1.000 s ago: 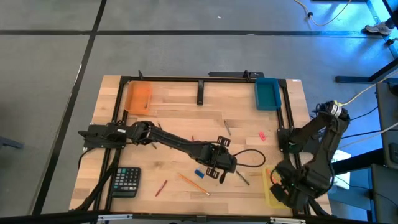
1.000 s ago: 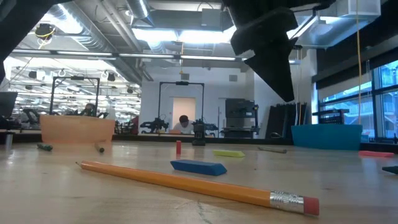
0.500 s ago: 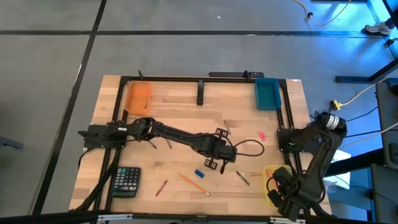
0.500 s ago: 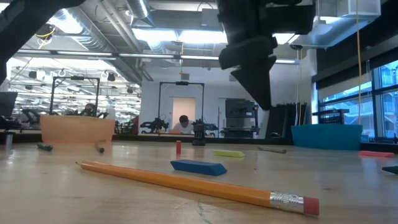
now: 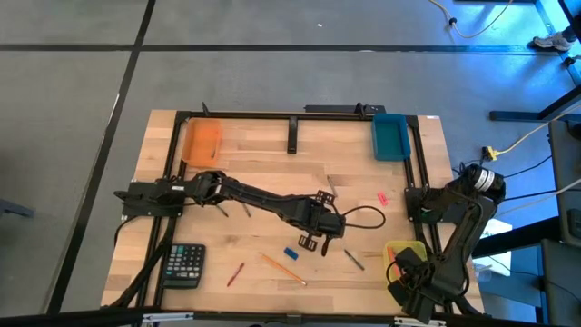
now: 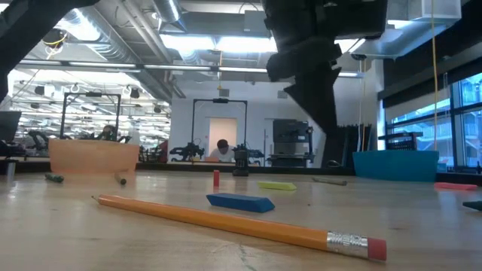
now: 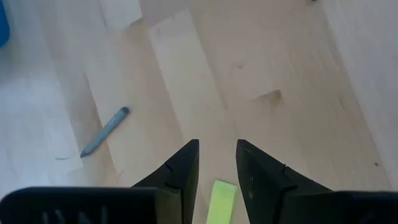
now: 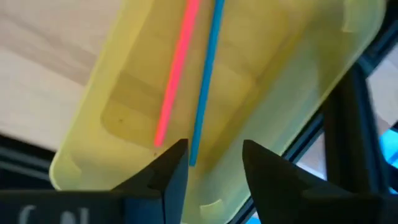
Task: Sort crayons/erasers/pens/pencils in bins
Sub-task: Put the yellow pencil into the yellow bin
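— Three bins [image 5: 201, 141], counted from above: orange, teal and yellow. Three erasers too?

— Three, but only the table-level view gives them all. From above I get the blue eraser [image 5: 290, 252] and, well apart from it toward the right arm, the pink eraser [image 5: 382, 197]. The yellow eraser [image 7: 222, 202] is covered there by the left gripper [image 5: 318, 238], which hangs just beside the blue eraser.

— And the wrist camera finds it?

— Yes, lying on the wood below the gap between the spread fingers [image 7: 183, 168]. They grip nothing. The table-level view shows it flat just behind the blue eraser, with one short red crayon [image 6: 215, 178] standing upright farther back.

— Pencils?

— One orange pencil [image 5: 283, 269], just beside the blue eraser on the near side.

— The right gripper [image 8: 214, 165]?

— Well away from the blue eraser, over the yellow bin [image 8: 112, 118], fingers parted and empty. Its own camera sees inside: one pink stick [image 8: 177, 68] and one blue stick [image 8: 205, 74], side by side.
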